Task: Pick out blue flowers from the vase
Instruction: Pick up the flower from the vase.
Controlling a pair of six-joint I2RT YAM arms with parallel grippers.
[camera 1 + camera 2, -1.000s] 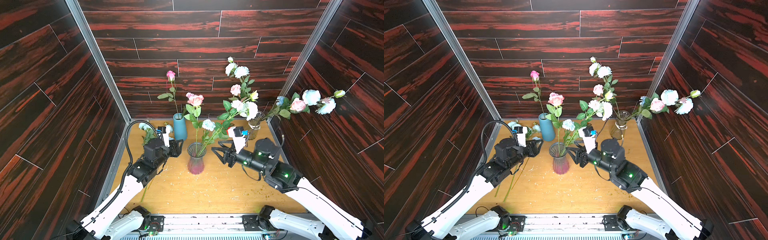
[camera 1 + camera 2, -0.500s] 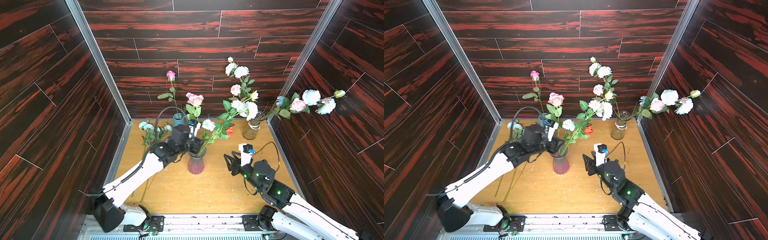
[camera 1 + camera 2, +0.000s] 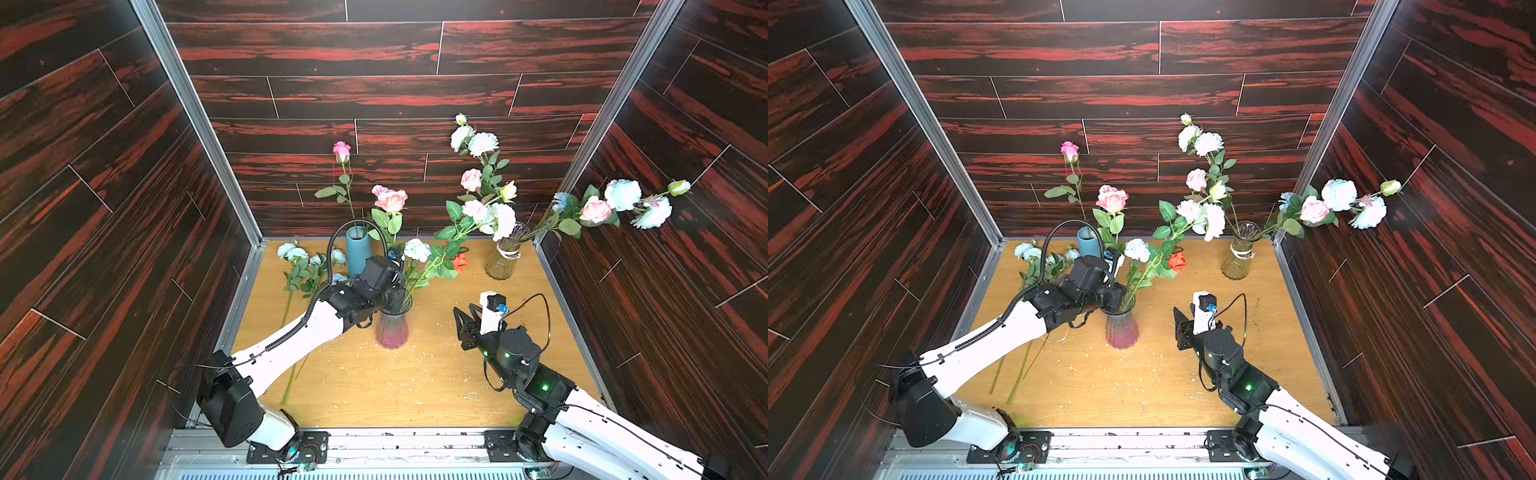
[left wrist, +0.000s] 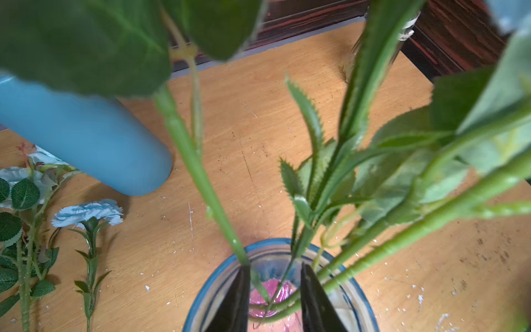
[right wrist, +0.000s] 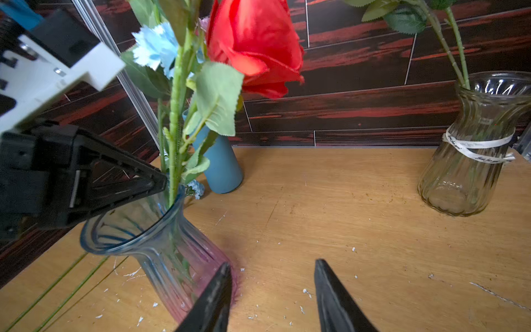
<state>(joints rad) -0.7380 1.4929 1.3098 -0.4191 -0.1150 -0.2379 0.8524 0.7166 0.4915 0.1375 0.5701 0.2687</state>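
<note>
Left claw [image 4: 273, 287], jaws apart, straddles stems at the vase [image 3: 392, 332] mouth, below the blue flower [image 3: 417, 249]; right claw [image 5: 271, 287] gapes empty.

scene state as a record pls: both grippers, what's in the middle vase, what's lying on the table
left gripper: at the mouth of the middle vase, jaws apart with stems between them
right gripper: open, empty, above the table beside that vase
in middle vase: one blue flower, red rose, pink rose
on table: several blue flowers lying flat by the left wall
other vases: blue vase, clear vase, both at the back
</note>
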